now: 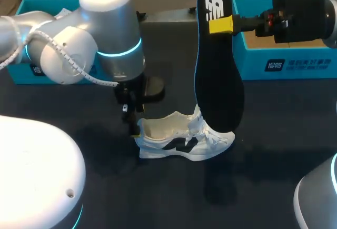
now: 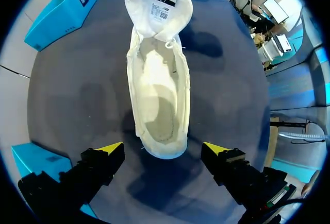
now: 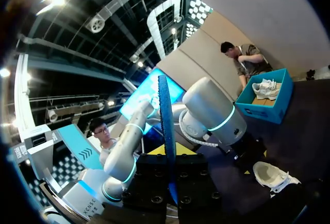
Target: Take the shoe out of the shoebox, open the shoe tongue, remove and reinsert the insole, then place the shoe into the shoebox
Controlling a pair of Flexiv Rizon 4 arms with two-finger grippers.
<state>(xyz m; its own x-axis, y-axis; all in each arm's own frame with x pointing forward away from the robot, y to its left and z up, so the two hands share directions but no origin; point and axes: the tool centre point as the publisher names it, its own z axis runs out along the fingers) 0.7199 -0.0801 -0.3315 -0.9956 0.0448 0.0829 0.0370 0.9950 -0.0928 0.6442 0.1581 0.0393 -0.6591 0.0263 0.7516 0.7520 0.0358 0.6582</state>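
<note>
**Insole out of shoe and held by right gripper; shoe on table at left gripper**

The white sneaker with a black side mark [image 1: 181, 142] stands on its sole on the dark table top [image 1: 263, 176], near the middle, outside both boxes. Its heel points to the robot's left. In the left wrist view the sneaker [image 2: 157, 80] lies open. Its white tongue [image 2: 159, 0] is folded forward over the toe with the labelled underside up, and the pale inner bed is exposed.

The left gripper [image 2: 164, 149] is down at the heel. Its fingers are spread, one yellow tip at each side of the heel, neither touching it.

The right gripper [image 1: 220, 25] pinches the black foam insole [image 1: 218, 66] near its upper end. The right wrist view shows the insole [image 3: 166, 126] edge-on between the two pressed fingers. The insole hangs upright, its lower end over the sneaker's laces; contact there cannot be told.

The left blue cardboard box [image 1: 21, 73] and the right blue cardboard box [image 1: 295, 63] stand at the table's far side, well apart from the sneaker.
</note>
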